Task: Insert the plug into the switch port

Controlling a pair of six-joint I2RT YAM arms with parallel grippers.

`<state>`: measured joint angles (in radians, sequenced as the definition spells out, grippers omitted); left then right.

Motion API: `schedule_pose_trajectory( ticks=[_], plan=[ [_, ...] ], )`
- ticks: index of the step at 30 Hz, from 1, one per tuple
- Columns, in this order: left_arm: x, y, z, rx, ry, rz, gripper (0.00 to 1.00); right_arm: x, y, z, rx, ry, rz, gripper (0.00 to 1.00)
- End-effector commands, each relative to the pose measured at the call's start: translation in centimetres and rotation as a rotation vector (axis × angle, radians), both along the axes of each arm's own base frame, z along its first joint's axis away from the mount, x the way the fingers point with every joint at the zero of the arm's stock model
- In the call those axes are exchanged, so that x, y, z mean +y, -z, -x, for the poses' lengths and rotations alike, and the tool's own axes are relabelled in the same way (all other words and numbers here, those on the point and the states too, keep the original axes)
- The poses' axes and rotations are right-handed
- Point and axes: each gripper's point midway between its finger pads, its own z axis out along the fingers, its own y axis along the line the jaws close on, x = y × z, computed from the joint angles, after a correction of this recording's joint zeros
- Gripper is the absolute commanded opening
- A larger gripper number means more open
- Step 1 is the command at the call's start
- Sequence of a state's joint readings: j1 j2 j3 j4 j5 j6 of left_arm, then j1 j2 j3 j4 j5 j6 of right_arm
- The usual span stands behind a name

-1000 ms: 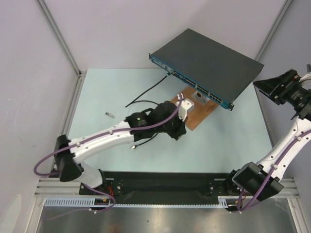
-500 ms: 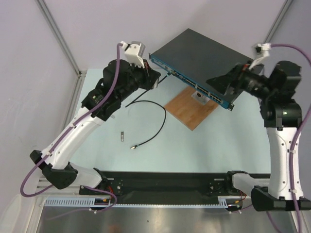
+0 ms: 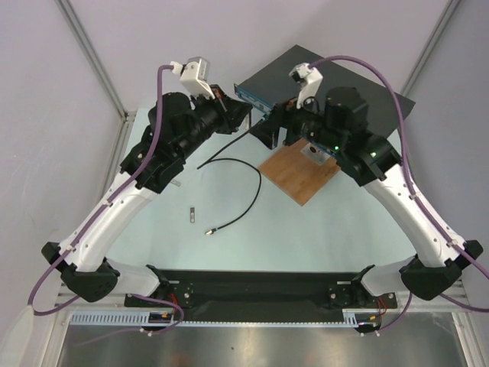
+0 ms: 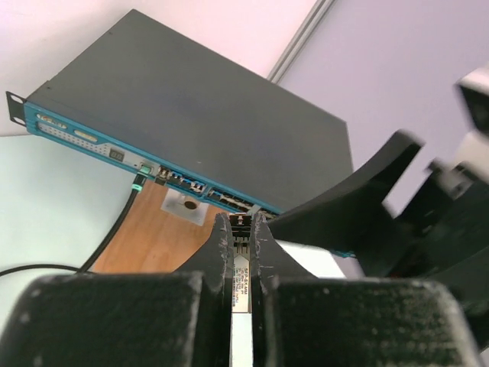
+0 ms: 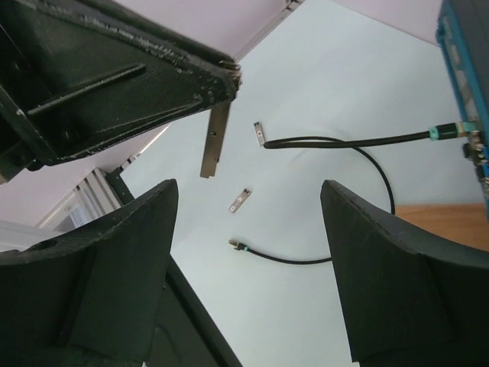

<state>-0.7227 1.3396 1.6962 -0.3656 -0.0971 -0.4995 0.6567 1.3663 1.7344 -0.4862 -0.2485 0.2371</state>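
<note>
Left fingers (image 4: 220, 246): pressed together on the plug (image 4: 241, 264), raised off the worktop (image 3: 344, 222) near the left front corner of the switch (image 3: 336, 84).
Plug: a thin silvery strip with a printed label, gripped between the left fingers and sticking out past their tips. It is in the air, apart from the switch and not in any port. In the left wrist view it points down the picture, away from the blue front face.
Right fingers (image 5: 382, 260): spread wide apart with nothing between them. They face the left fingers from the other side, close to the plug's free end.
Switch: at the far side of the worktop and set askew. It has a matt black top, and its blue front face, lined with ports, is turned toward the arms.
Ports: one near the left end of the face holds the green-booted end of a black cable (image 5: 344, 142). The others are too small to read.
Cable: runs from that port in a loop over the worktop, and its free end (image 5: 237, 245) lies loose on the surface.
Wooden board (image 3: 294, 176): lies flat just in front of the switch's face, with a small pale block (image 3: 313, 153) on it close to the ports.
Metal tabs (image 5: 261, 134): two small pieces lie on the worktop near the cable, apart from each other.
</note>
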Motion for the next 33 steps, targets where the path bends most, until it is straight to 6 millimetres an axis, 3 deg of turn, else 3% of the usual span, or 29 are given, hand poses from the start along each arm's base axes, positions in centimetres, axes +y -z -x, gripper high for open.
schedule_pose_trajectory(
  ticks=[1,5,14,17,18,19,22,25,26,27,29,31,32,33],
  plan=[
    [1.2,-3.0,0.9,-0.023,0.003,0.12,0.0,1.0,-3.5,0.0,-0.138,0.026,-0.03,0.79],
    [1.1,-3.1,1.1,0.003,0.018,0.151,0.0,1.7,-3.3,-0.7,-0.144,0.044,-0.025,0.74],
    [0.5,-2.2,1.1,0.045,0.037,0.164,0.0,2.5,-3.7,-1.4,-0.18,0.047,-0.029,0.43],
    [0.3,-1.9,1.0,0.06,0.042,0.171,0.0,2.7,-3.3,-1.2,-0.179,0.027,-0.018,0.16],
    [0.2,-1.9,1.0,0.062,0.045,0.173,0.0,2.7,-3.0,-1.3,-0.178,0.03,-0.008,0.03],
    [0.1,-1.9,1.1,0.065,0.049,0.174,0.01,2.5,-2.9,-1.3,-0.18,0.032,-0.001,0.0],
    [0.4,-1.9,1.3,0.046,0.055,0.158,0.14,1.8,-2.9,-1.1,-0.179,0.01,0.008,0.0],
    [1.2,-2.9,2.5,-0.098,0.107,0.015,0.36,0.3,-3.0,-0.9,-0.157,-0.054,-0.004,0.0],
    [1.7,-3.0,2.7,-0.191,0.119,-0.088,0.49,0.2,-2.5,-0.1,-0.13,-0.127,-0.005,0.0],
    [2.0,-2.8,3.1,-0.237,0.143,-0.142,0.53,-0.9,-2.4,-0.5,-0.107,-0.132,-0.013,0.0],
    [3.7,-3.8,4.5,-0.395,0.144,-0.263,0.62,-1.3,-1.3,1.2,-0.051,-0.244,-0.003,0.0],
    [4.0,-2.8,5.9,-0.484,0.2,-0.349,0.64,-2.0,0.2,2.8,0.009,-0.337,0.02,0.0],
    [5.1,-3.4,7.2,-0.585,0.205,-0.406,0.66,-2.2,0.8,3.4,0.033,-0.363,0.031,0.0],
    [4.7,-2.9,8.7,-0.639,0.281,-0.433,0.66,-2.3,1.3,4.2,0.05,-0.396,0.042,0.0]
  ],
)
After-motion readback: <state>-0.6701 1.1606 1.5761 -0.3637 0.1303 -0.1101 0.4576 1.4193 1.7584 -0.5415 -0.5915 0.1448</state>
